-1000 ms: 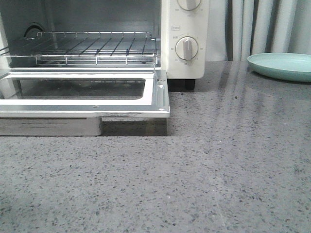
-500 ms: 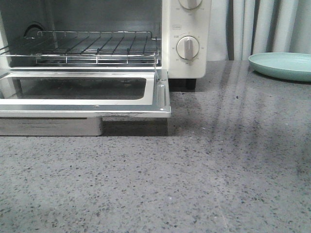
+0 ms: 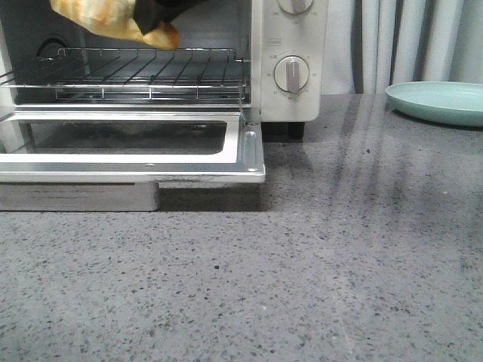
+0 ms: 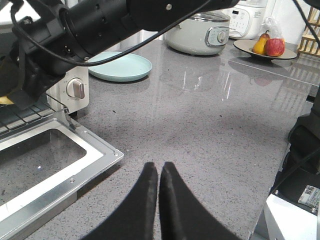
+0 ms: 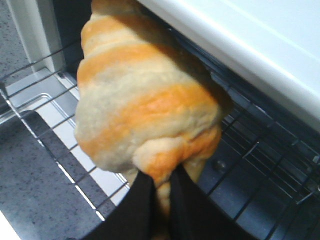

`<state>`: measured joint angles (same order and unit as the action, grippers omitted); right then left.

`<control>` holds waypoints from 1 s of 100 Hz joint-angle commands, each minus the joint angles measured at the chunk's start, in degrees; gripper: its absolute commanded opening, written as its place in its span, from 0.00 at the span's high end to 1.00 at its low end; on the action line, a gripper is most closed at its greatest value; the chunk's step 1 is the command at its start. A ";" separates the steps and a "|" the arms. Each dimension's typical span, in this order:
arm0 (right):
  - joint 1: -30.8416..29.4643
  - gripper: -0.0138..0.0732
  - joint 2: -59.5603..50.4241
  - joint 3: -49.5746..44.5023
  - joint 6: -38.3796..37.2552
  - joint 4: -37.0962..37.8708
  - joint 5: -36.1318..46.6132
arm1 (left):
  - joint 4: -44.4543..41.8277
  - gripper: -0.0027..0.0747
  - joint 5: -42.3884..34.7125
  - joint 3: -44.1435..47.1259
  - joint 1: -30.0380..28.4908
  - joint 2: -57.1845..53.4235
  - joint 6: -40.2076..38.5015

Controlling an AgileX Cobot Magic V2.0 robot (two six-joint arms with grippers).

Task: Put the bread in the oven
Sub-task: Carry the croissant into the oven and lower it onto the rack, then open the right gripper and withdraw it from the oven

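The bread [image 3: 113, 21], a golden-orange roll with cream stripes, hangs at the top of the open oven [image 3: 287, 90], above the wire rack [image 3: 136, 72]. My right gripper [image 3: 151, 15] is shut on one end of it. In the right wrist view the bread [image 5: 145, 100] fills the frame, pinched at the gripper [image 5: 161, 187], just over the rack [image 5: 260, 165]. My left gripper [image 4: 159, 172] is shut and empty over the grey counter, near the corner of the dropped door [image 4: 95, 150]. The right arm [image 4: 110, 25] crosses the left wrist view toward the oven.
The oven door [image 3: 151, 162] lies open and flat over the counter. A pale green plate [image 3: 438, 102] sits at the back right; it also shows in the left wrist view [image 4: 122, 66]. A rice cooker [image 4: 200, 32] and a fruit plate [image 4: 265, 47] stand farther off.
The bread, held in my right gripper, has come into the front view at the top of the oven opening. Before, the oven mouth was empty.
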<state>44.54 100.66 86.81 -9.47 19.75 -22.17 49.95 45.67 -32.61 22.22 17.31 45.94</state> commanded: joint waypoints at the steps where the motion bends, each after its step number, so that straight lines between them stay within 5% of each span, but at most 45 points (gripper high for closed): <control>1: -0.89 0.87 -2.16 1.72 -0.18 0.54 4.65 | 2.96 0.99 -2.58 -1.54 -0.01 0.55 -0.09; 8: -1.29 0.73 -1.95 1.72 -0.18 0.54 5.32 | 2.69 0.99 -2.58 -1.54 -0.01 0.55 -0.09; 23: -1.29 0.28 -1.34 1.72 -0.18 0.54 4.65 | 2.30 0.99 -3.17 -1.54 -0.01 0.55 -0.09; 32: -1.29 0.17 -1.34 1.72 -0.18 0.54 4.12 | 2.17 0.99 -4.66 -1.54 -0.01 0.55 -0.09; 55: 1.83 0.27 -6.02 1.72 -0.18 -1.53 -0.34 | 2.07 0.99 -15.17 -1.54 -0.01 0.19 -0.09; 73: 7.91 0.54 -11.38 1.59 -0.18 -1.75 -14.53 | -0.51 0.99 -21.95 -1.54 -0.33 -2.59 -0.09; 84: 11.30 0.68 -17.45 -0.94 -0.18 -1.75 -19.41 | -8.20 0.99 -24.00 -1.42 -0.33 -5.17 -1.32; 100: 12.80 0.85 -34.80 -13.38 -0.18 1.56 -12.44 | -22.55 0.99 -24.29 0.75 -0.33 -6.56 -11.29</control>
<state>57.20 77.02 77.75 -9.59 17.85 -40.39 33.24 25.08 -31.69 22.11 10.28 40.58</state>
